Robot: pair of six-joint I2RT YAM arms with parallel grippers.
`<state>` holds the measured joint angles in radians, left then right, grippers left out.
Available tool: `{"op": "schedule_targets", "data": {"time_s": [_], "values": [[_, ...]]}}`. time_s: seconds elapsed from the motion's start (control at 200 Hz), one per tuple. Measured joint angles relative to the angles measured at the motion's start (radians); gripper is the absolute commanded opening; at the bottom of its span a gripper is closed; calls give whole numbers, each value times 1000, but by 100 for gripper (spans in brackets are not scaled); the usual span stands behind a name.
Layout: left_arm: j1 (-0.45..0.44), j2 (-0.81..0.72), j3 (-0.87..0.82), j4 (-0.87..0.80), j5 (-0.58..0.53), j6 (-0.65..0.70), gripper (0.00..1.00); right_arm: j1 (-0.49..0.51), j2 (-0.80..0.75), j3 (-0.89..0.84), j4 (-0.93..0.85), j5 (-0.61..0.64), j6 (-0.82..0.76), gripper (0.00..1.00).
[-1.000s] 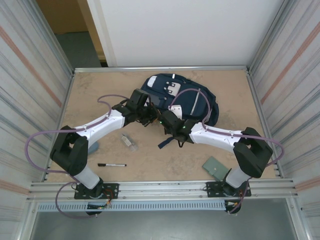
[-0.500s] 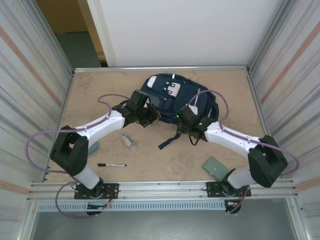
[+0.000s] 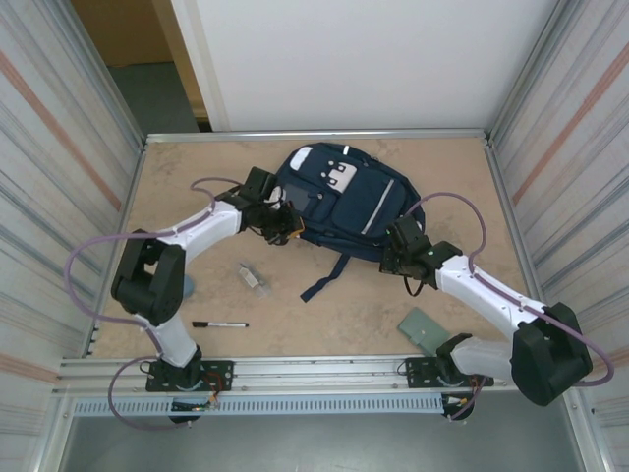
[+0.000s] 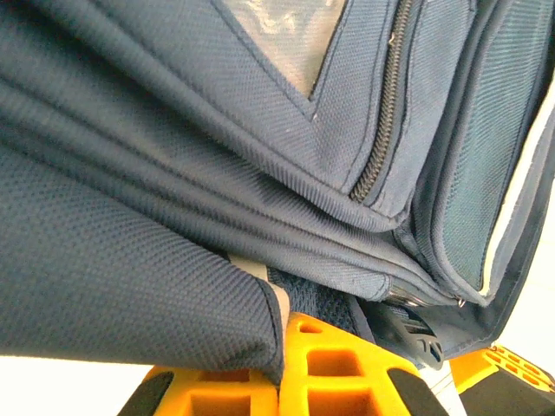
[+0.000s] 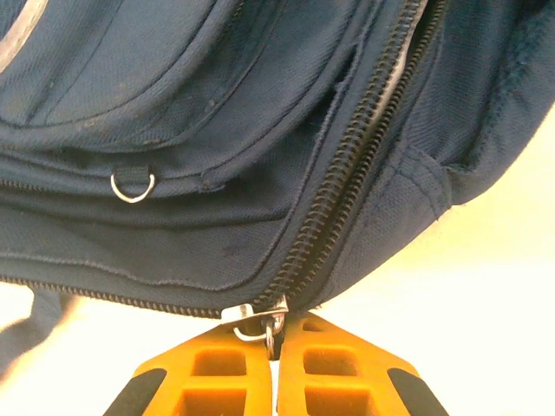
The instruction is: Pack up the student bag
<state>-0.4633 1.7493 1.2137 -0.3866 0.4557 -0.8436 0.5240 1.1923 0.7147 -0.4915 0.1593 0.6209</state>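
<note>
Left claw (image 4: 282,351) pinched shut on student bag (image 3: 344,202) fabric, bag's left edge. Right claw (image 5: 273,347) clamped tight on zipper pull (image 5: 263,321), bag's near-right edge.

The right fingers (image 5: 331,338) dragged the zipper pull (image 5: 260,314) rightward along the student bag (image 3: 344,202).

The student bag (image 3: 344,202) lay flat on the desk (image 3: 187,177), front face up, in the far half and slightly right of centre, with its top end toward the far left. The fabric was navy blue. Pale reflective stripes (image 3: 375,208) ran along the front, and a white patch (image 3: 341,175) with dark dots sat near the top. One dark strap (image 3: 324,277) trailed from the near edge onto the desk. A side zip (image 5: 347,186) ended at a metal zip pull (image 5: 260,319), and a small metal ring (image 5: 133,185) was sewn nearby.
</note>
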Motion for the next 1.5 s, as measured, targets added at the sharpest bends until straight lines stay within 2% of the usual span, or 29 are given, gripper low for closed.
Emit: {"op": "schedule_targets", "data": {"time_s": [0.256, 0.321, 0.396, 0.506, 0.596, 0.682, 0.832, 1.027, 1.183, 1.243, 1.318, 1.443, 1.503], "values": [[72, 124, 145, -85, 43, 64, 0, -7, 52, 4, 13, -177, -103, 0], [104, 160, 195, -95, 52, 66, 10, -3, 98, 23, 31, -237, -110, 0], [137, 193, 237, -105, 58, 72, 16, 18, 153, 60, 58, -291, -109, 0], [183, 197, 255, -113, 48, 93, 36, 60, 234, 123, 80, -339, -101, 0], [200, 132, 178, -77, 22, 86, 46, 98, 298, 179, 102, -383, -79, 0], [192, 18, 39, -56, 13, 76, 49, 136, 356, 233, 126, -428, -60, 0], [135, -100, -122, -27, 14, 37, 49, 183, 460, 328, 163, -496, -45, 0], [22, -100, -198, 57, -7, -32, 50, 202, 517, 341, 211, -568, -26, 0], [5, -85, -235, 122, -51, -93, 46, 202, 522, 342, 217, -602, -21, 0], [5, -81, -238, 134, -76, -105, 41, 202, 522, 342, 211, -607, -22, 0], [8, -80, -237, 149, -111, -105, 30, 202, 522, 342, 200, -609, -24, 0], [16, -63, -199, 133, -172, -61, 22, 202, 515, 340, 162, -608, -37, 0], [28, -51, -179, 131, -185, -43, 12, 200, 500, 331, 145, -605, -47, 0]]}}
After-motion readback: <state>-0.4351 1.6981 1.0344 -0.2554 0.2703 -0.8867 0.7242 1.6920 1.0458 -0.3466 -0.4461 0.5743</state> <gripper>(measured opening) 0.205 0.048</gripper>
